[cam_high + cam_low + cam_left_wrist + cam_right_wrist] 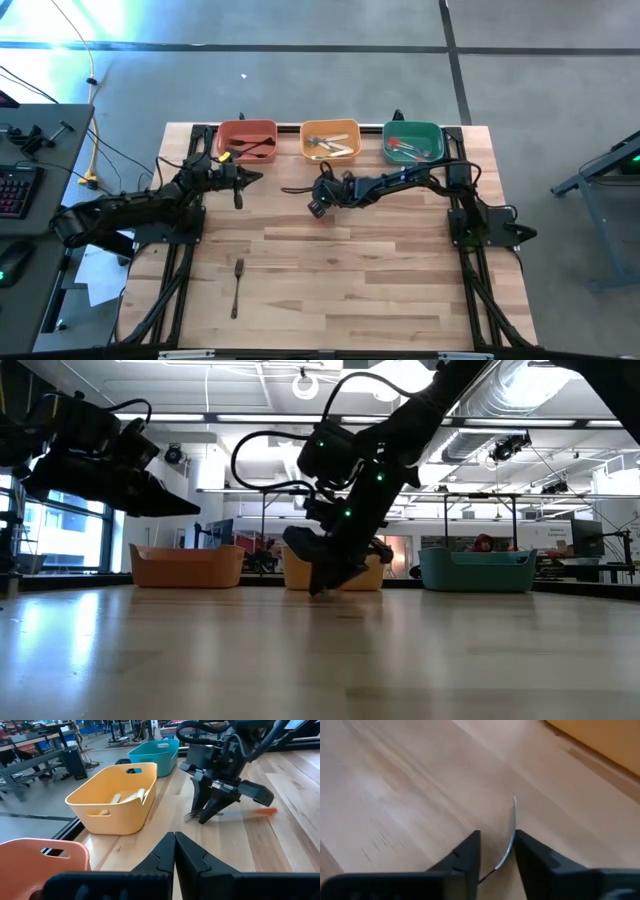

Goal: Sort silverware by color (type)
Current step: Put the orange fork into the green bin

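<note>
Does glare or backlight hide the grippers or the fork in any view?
High view: glare on the floor only, and the table is evenly lit. Low view: ceiling lights turn the right gripper into a silhouette, with no fork visible under it. Left wrist view: in even light, the red-handled fork shows plainly. Right wrist view: its metal gleams between the fingers.

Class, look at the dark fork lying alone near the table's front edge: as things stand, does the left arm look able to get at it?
Probably yes. The dark fork lies alone on bare wood on the left arm's side, nothing around it. The left gripper is shut and empty by the red bin, so it must open first.
</note>
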